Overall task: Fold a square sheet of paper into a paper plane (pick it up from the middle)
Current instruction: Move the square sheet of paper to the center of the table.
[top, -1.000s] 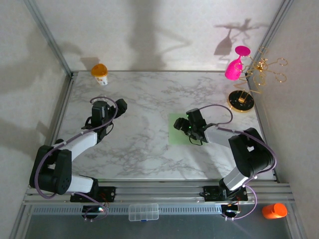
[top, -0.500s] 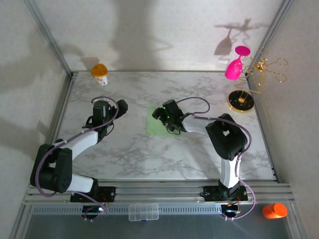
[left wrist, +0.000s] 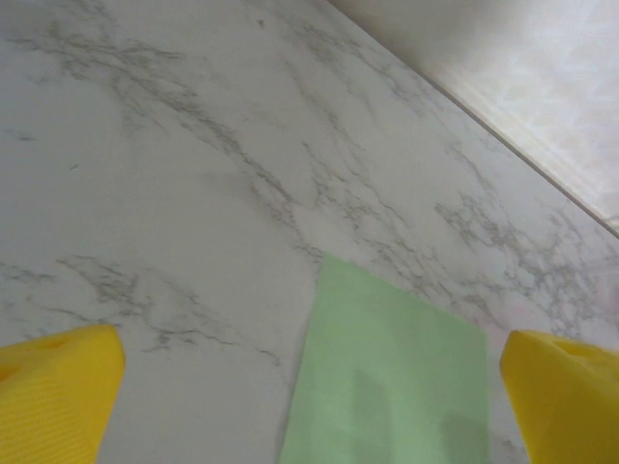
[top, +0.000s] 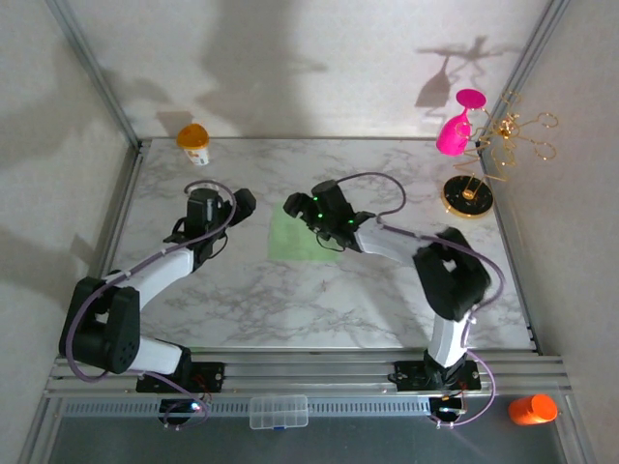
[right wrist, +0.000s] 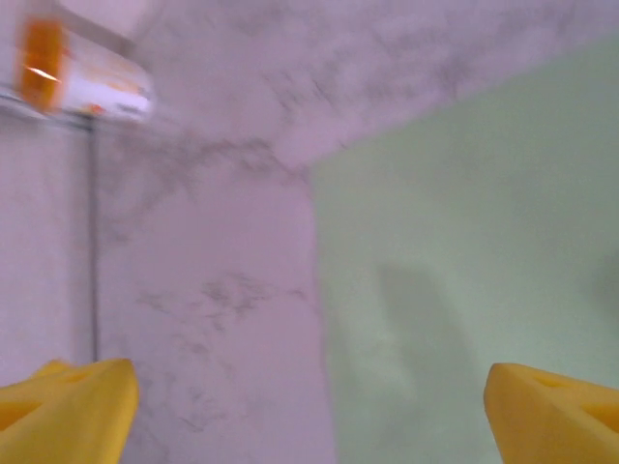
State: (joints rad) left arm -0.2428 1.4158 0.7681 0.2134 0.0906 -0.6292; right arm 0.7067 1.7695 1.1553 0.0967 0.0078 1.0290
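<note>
Square sheet of paper, pale green, flat; left claw, right claw spread empty.

Inside a robotics lab test cell, viewed from above. Enclosed by plain white wall panels set in aluminium frame posts slanting in from the upper corners of the frame. Fitted with a marble-patterned table and two cabled robot arms, the left arm and the right arm, bolted to a slotted metal rail along the bottom edge. Stocked with test props: an orange-lidded container at upper left, a gold wire stand carrying a pink glass at upper right, a clear compartment box at bottom centre, an orange cup at bottom right.
</note>
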